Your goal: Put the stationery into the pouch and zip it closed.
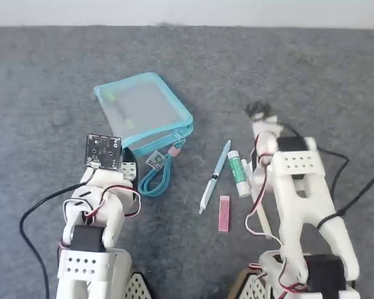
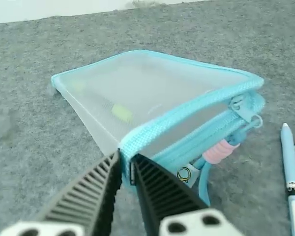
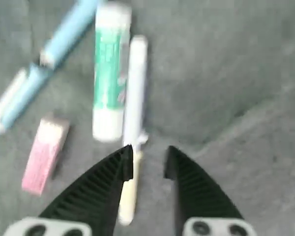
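The teal mesh pouch (image 1: pixel 143 109) lies left of centre with its zipper open, and its mouth (image 2: pixel 196 123) faces the arms. My left gripper (image 2: pixel 127 164) is shut on the near corner of the pouch's teal rim. To the right lie a blue pen (image 1: pixel 214 176), a green-and-white glue stick (image 1: pixel 239 173), a pink eraser (image 1: pixel 224 213) and a white pencil (image 1: pixel 259 208). My right gripper (image 3: pixel 148 155) is open just above the mat. One finger is at the pencil (image 3: pixel 136 83), which lies beside the glue stick (image 3: pixel 108 73).
Everything rests on a grey felt mat (image 1: pixel 299 75). A teal wrist strap (image 1: pixel 156 180) with a pink band trails from the pouch toward the arms. Black cables (image 1: pixel 31 218) run beside both arm bases.
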You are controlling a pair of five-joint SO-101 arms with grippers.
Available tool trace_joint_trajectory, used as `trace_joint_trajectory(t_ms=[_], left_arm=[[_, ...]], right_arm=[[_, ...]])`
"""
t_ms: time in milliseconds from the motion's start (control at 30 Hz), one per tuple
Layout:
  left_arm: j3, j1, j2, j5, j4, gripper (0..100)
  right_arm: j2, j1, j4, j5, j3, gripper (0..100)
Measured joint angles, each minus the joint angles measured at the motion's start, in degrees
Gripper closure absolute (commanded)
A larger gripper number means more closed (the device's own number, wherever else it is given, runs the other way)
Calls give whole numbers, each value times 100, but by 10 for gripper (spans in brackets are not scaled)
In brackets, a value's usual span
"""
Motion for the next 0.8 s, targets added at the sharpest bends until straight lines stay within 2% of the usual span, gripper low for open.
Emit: trace_joint_trajectory(t_ms=[400, 467, 633, 800], left_arm=[[0, 0, 0, -9, 0, 989], [0, 0, 0, -9, 0, 989], [0, 0, 0, -9, 0, 989], [0, 0, 0, -9, 0, 989]], right_arm=[[0, -176, -369, 202, 1240, 791], [0, -185, -457, 299, 1380, 824], [0, -141, -545, 431, 1503, 986], [0, -149, -589, 448, 1530, 993]])
